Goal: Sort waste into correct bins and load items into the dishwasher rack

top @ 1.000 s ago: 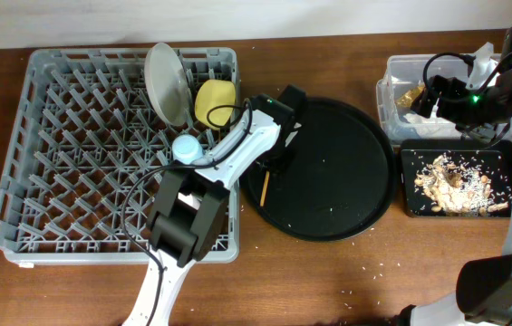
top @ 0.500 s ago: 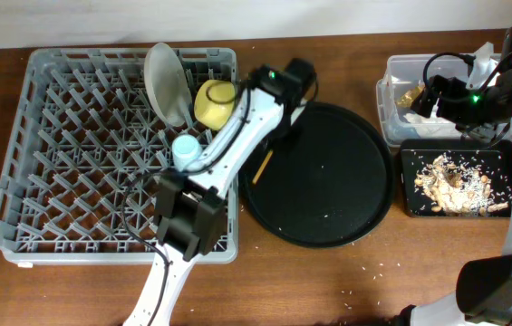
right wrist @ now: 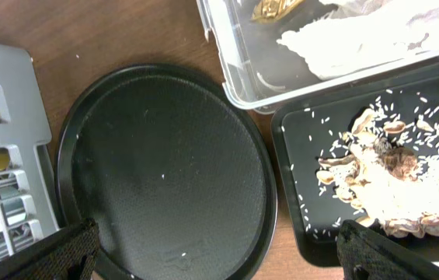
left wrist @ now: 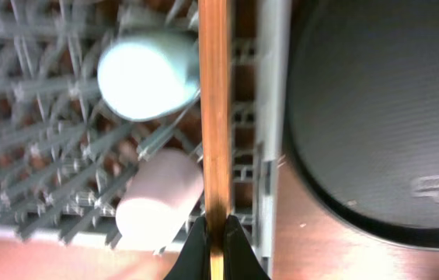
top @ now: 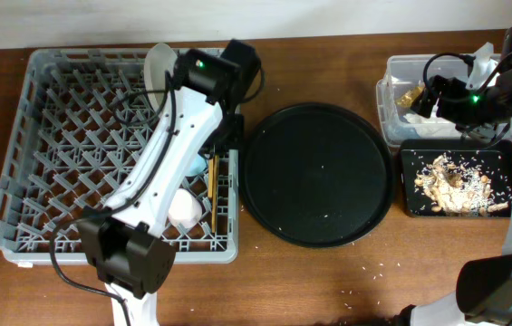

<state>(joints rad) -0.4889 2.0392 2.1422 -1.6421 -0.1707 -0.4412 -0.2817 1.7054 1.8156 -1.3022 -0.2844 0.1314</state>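
The large square grey plastic rack point(top: 65, 136) lies under my left arm, with the big round black tray point(top: 317, 172) just beside its right rim. Further right, my right gripper point(right wrist: 219, 253) hovers with jaws wide apart and empty, above the clear rectangular plastic tub point(right wrist: 235, 85) and the shallow black rectangular tray point(top: 412, 181) of beige scraps point(top: 455, 186).

In the rack stand the pale grey-green plate point(top: 158, 63), the light blue cup point(left wrist: 145, 74) and the pink cup point(left wrist: 161, 198). My left gripper point(left wrist: 212, 233) is clamped on one end of the thin wooden chopsticks point(left wrist: 213, 117), which run along just inside the right rim, close beside both cups. I cannot tell whether they touch the pegs.

To finish well, I should lower them parallel to the rim into a channel between peg rows, clear of the cups. Then I should part my jaws slowly so nothing rolls out.
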